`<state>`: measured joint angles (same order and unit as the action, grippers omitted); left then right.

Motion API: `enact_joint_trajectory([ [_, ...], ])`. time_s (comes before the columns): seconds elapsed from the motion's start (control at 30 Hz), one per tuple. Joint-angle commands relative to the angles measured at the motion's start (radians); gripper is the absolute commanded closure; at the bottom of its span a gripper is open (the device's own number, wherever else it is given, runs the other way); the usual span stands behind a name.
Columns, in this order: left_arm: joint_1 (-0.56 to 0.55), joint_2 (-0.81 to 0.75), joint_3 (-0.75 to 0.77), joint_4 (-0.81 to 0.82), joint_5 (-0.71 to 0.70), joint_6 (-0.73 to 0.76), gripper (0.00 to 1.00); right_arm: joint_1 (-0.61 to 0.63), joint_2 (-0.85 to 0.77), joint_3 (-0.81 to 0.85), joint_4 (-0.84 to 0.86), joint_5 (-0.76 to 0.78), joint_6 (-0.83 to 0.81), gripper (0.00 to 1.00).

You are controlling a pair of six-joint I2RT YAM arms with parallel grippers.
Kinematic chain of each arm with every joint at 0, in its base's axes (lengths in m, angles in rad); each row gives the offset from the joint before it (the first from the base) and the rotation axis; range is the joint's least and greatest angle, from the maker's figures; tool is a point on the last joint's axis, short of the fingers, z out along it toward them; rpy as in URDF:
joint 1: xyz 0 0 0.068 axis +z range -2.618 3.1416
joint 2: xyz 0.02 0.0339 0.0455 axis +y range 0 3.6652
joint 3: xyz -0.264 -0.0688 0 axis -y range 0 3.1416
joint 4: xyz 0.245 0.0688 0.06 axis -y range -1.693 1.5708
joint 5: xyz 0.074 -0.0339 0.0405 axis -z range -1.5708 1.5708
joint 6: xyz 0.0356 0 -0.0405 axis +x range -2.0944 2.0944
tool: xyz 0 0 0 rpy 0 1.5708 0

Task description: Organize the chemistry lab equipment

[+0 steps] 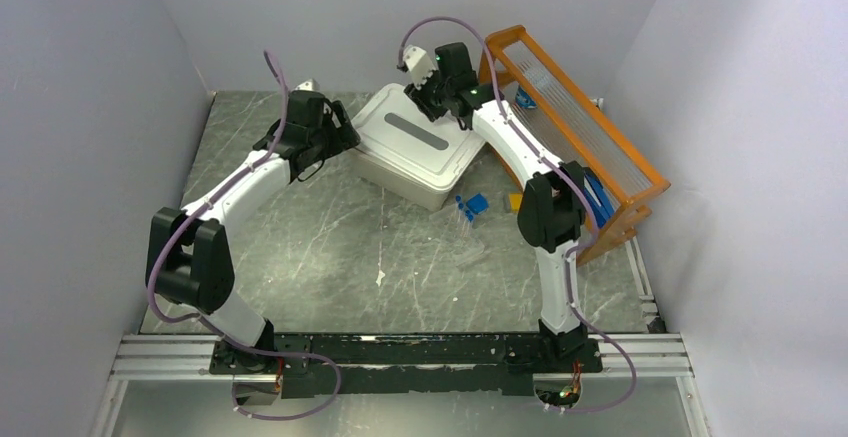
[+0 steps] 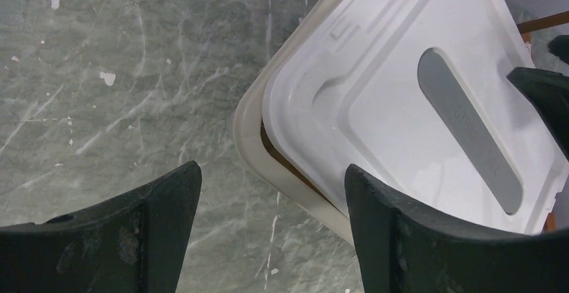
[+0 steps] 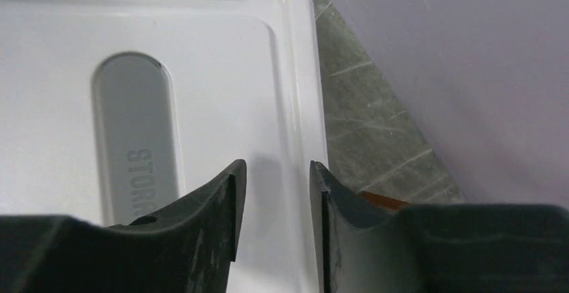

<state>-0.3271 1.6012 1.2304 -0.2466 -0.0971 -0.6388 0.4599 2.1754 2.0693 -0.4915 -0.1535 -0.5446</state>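
**Loose lab pieces lie beside a lidded tub**

Small blue-capped tubes (image 1: 470,205) lie on the table (image 1: 330,247), just beside the beige tub (image 1: 405,179). They look light, stiff and apt to roll, so pinching across the cap seems safest. The white lid (image 1: 400,129) sits askew on the tub. The left gripper (image 2: 272,176), fingers wide apart, hovers at the lid's corner. The right gripper (image 3: 276,169), fingers narrowly apart, hovers over its far edge.

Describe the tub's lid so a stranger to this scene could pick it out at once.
Start at the orange rack on the right of the table; just left of it sits a beige tub. The lid is the white panel on top, alone in carrying a long grey oval inset.
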Motion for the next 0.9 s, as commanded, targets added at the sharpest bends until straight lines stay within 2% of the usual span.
enact_joint_trajectory([
  [0.0,0.012,-0.011,0.053,0.001,-0.009,0.031,0.17,-0.004,-0.106,-0.005,0.054,-0.006,0.148,0.54],
  [0.1,0.015,-0.001,0.074,0.000,0.004,0.047,0.15,-0.003,-0.137,0.011,0.053,0.073,0.270,0.45],
  [0.23,0.017,0.028,0.120,-0.026,-0.001,0.071,0.14,0.000,-0.174,0.031,-0.008,0.183,0.496,0.43],
  [0.3,0.017,0.046,0.142,-0.030,-0.006,0.089,0.15,0.006,-0.234,-0.042,0.001,0.227,0.593,0.43],
  [0.43,0.020,0.074,0.133,0.016,-0.016,0.169,0.15,0.015,-0.335,-0.180,-0.065,0.451,0.809,0.46],
  [0.53,0.022,0.095,0.136,0.019,-0.006,0.199,0.18,0.031,-0.432,-0.334,-0.054,0.534,0.858,0.47],
  [0.67,0.023,0.134,0.173,-0.033,-0.004,0.226,0.23,0.033,-0.519,-0.501,-0.023,0.533,0.888,0.46],
  [0.77,0.023,0.154,0.193,-0.075,-0.024,0.229,0.28,0.033,-0.519,-0.533,-0.024,0.456,0.895,0.47],
  [0.87,0.026,0.144,0.170,-0.087,-0.079,0.207,0.32,0.032,-0.503,-0.557,-0.030,0.362,0.914,0.52],
])
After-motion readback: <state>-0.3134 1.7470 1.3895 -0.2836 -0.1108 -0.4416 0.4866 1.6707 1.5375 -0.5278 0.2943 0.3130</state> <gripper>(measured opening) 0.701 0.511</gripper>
